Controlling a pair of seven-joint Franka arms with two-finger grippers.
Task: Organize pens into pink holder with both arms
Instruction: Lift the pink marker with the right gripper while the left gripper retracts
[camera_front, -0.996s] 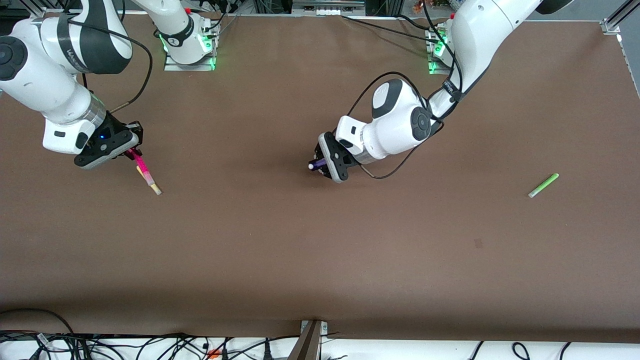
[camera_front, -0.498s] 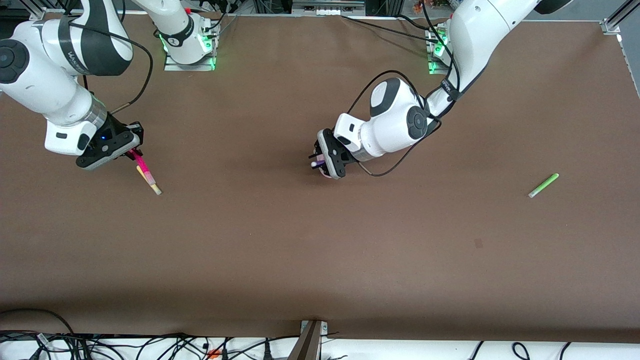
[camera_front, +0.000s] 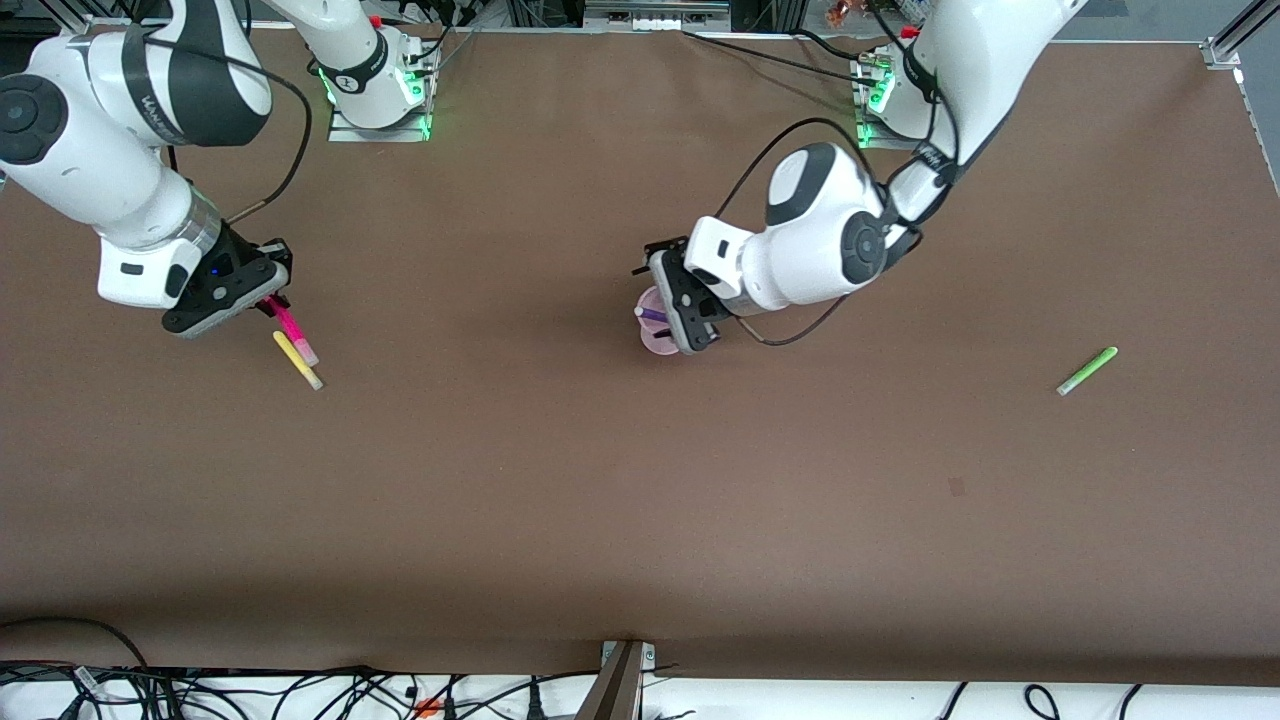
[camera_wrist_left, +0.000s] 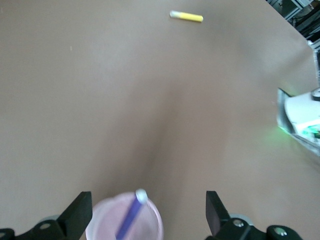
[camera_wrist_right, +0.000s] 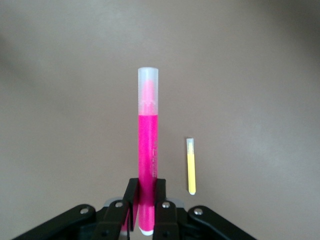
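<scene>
Left end effector (camera_front: 672, 308) hangs just over the pink holder (camera_front: 656, 335) near the counter's middle with its two black fingers (camera_wrist_left: 80, 216) spread wide apart; the dark purple pen (camera_front: 652, 314) is free of them and stands tilted inside the cup, its pale tip poking above the flared rim. Translucent pale-pink plastic lets the slim purple barrel show through in the left wrist view. Right end effector (camera_front: 272, 304), over the counter (camera_front: 560, 480) toward the right arm's end, is clamped on the magenta-pink pen (camera_front: 291, 328), pinching one end so the glossy barrel and its frosted clear cap (camera_wrist_right: 148, 80) stick straight out from the fingers, angled down over the counter. That pen's coming trip runs from there toward the holder at the centre, well apart, so its long axis must tip closer to upright to enter the narrow mouth. Beside it, the yellow pen (camera_front: 298, 360) lies flat on the matte brown surface, nearest the right arm. At the left arm's end, the light green pen (camera_front: 1087, 370) lies flat, well apart from the holder, the left arm's likely next pick.
</scene>
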